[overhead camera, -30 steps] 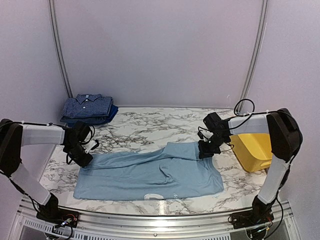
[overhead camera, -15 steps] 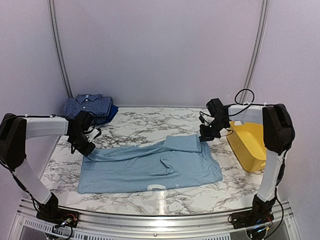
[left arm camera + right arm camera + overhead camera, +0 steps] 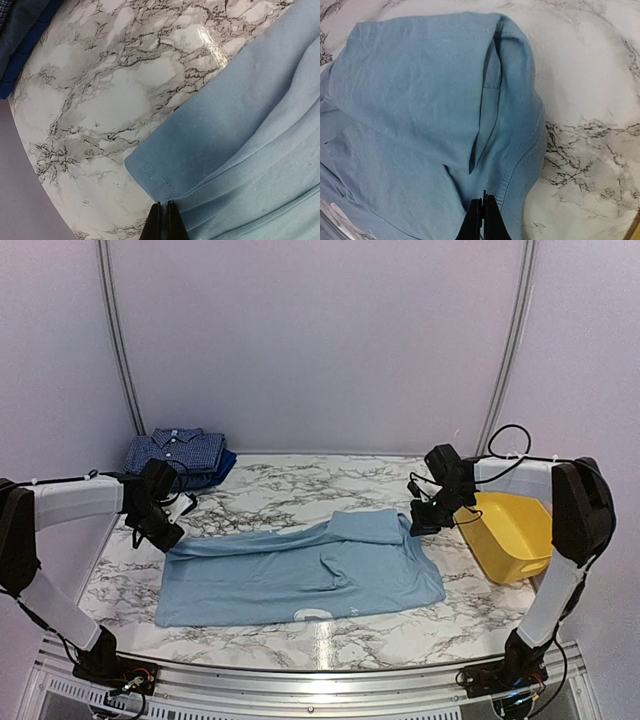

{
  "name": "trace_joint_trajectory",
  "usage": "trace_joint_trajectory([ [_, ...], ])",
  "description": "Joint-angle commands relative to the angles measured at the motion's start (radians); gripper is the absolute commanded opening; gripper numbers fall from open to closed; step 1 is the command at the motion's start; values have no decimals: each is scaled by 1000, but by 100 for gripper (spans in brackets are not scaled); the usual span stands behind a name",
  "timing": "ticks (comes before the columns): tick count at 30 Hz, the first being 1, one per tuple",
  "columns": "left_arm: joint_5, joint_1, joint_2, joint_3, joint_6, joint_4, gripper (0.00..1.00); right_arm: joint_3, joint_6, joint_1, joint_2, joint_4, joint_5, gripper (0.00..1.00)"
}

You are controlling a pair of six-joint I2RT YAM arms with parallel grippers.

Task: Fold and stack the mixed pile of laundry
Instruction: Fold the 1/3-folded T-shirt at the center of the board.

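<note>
The light-blue T-shirt lies spread mid-table on the marble table, its top edge partly folded. My left gripper is clenched on a far corner; my right gripper is shut but empty. Once both grip the cloth, I'd move both evenly, cloth taut, crease straight.

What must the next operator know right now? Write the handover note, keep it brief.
Left gripper: shut, pinching the T-shirt at a hem on its left end.
Right gripper: shut and empty, just over the T-shirt's right end.
T-shirt: spread across mid-table, far edge turned over.
Checked shirt: folded, on top of the dark-blue piece, far-left corner.
Tub: right side.
Done: two pieces stacked.
Left: finish folding the T-shirt and put it on the stack.
</note>
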Motion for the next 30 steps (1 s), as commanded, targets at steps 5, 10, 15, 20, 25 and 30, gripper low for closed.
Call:
trace_joint_trajectory([
  [5, 24, 16, -15, -16, 9, -20, 0, -14, 24, 21, -23, 32, -36, 7],
  [10, 23, 16, -12, -3, 12, -16, 0, 76, 37, 0, 24, 36, -60, 30],
  [15, 24, 19, -10, 2, 9, -11, 0, 127, 42, -6, 94, 39, -90, 32],
  [20, 32, 25, -7, 5, 4, 2, 0, 140, 48, -6, 141, 31, -108, 31],
  [25, 35, 25, 11, 8, 2, 9, 0, 108, 45, -6, 164, 37, -106, 32],
  [30, 38, 26, 23, 2, 2, 17, 0, 97, 42, -4, 175, 52, -114, 25],
])
